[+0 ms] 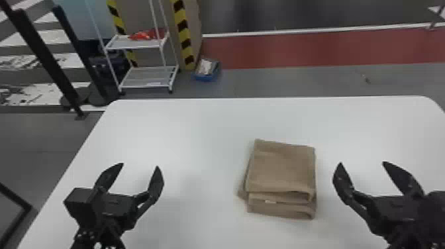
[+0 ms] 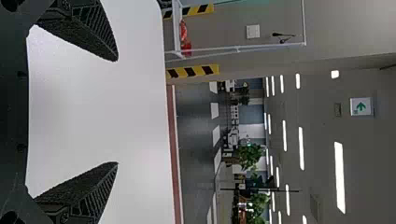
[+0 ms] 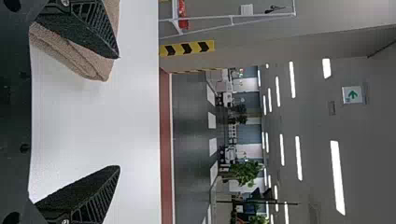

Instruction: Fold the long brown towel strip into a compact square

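L arm (image 1: 99,233) comes in low at approx 7 to 8 o'clock in head view, its L gripper (image 1: 140,165) at 8, aimed twd 1. R arm (image 1: 427,228) sits at abt 4, w/ R gripper (image 1: 362,163) btwn 3 & 4, aimed twd 11. Both grippers' fingers (image 1: 156,182) stand wide apart, tips well separated; wrist cams show same, incl. ribbed sides.

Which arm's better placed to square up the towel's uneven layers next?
Right, I'd say: the right gripper is open and close by the towel; the left gripper, also open, sits farther off.
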Controlling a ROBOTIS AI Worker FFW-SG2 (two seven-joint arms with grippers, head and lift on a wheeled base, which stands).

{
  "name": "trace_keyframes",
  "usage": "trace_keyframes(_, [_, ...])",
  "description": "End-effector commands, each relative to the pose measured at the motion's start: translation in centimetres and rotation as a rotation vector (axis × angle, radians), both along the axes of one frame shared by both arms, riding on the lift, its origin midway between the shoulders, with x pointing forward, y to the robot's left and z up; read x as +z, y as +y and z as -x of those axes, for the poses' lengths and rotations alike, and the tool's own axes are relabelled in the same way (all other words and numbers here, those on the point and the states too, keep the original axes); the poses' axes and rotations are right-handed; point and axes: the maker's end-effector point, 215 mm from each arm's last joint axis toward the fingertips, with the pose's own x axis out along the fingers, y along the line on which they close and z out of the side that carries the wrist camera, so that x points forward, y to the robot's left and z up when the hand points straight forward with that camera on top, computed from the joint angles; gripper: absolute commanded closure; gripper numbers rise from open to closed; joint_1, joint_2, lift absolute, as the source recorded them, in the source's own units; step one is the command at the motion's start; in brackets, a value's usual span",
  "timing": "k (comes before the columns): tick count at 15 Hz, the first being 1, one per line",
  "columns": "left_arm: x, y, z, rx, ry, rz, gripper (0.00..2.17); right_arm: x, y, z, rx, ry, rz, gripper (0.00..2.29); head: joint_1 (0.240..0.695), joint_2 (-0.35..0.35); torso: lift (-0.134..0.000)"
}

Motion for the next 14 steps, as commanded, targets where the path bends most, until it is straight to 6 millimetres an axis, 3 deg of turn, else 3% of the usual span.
trace_keyframes(1, [0.0,0.3,-0.2,0.011,0.001,-0.001,0.08,-0.3,-0.1,-0.1,-0.004,0.008,0.000,0.03,0.695,0.138,-0.125])
trace_keyframes(14, [0.2,0.2,-1.9,-0.005,0.022,0.008,0.08,-0.1,0.2,-1.5,-0.003,-0.005,-0.004,0.05,0.695,0.134,-0.125])
